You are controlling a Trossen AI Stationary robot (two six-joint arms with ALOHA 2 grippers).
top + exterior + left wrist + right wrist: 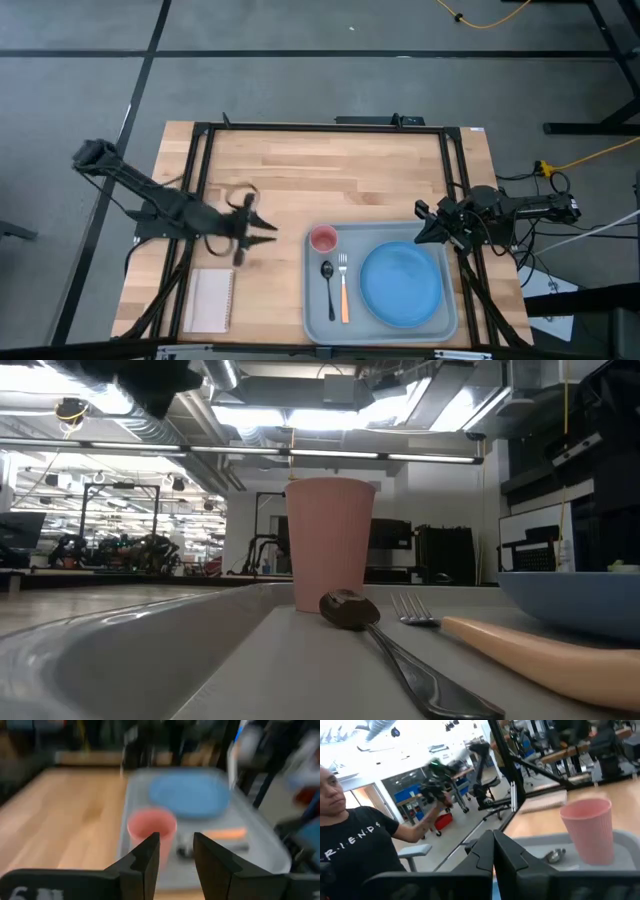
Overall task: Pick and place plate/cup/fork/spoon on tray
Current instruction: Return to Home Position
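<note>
Cup (323,239), spoon (329,290), fork (343,290) and plate (402,284) all lie in the tray (316,320), the cup at its 10 o'clock corner. The left gripper (268,230) hovers off the tray's 9 o'clock, fingers (142,867) released. The right gripper (422,228) is at 1 o'clock, clenched empty. The fork looks light and stiff, best pinched across its handle. The low view shows the cup upright, while the high view shows only its rim.

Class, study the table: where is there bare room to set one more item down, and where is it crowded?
Free: the bare table beyond the tray, and the strip between notepad and tray, near the left gripper. Crowded: the tray, filled by cup, spoon, fork and plate. The right gripper sits by the tray's far right corner.
</note>
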